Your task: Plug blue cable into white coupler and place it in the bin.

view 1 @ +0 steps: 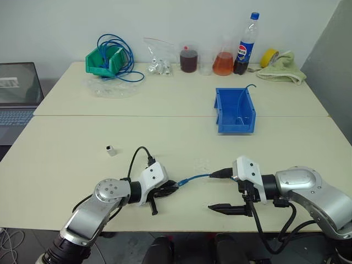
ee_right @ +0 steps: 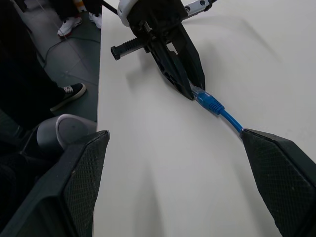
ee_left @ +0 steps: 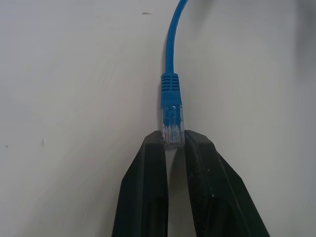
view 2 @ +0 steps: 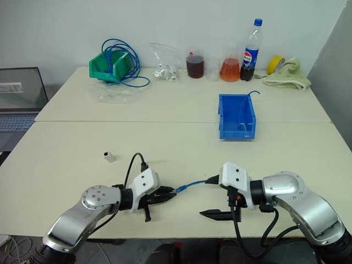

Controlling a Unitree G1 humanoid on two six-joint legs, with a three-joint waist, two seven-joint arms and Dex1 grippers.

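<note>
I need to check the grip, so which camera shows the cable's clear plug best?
The left wrist view: the clear plug sits close up, pinched between the left pincer's fingertips. The right wrist view shows it smaller, from the side. In both eye views it is just a speck.

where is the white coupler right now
In the left eye view the white coupler sits alone on the near table, left side, beyond the left end effector.

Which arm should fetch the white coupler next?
Right, probably. The left gripper is shut on the blue cable at its clear plug, so it is busy. The right gripper is open and holds nothing, but the white coupler lies on the left arm's side, so it must reach across.
</note>
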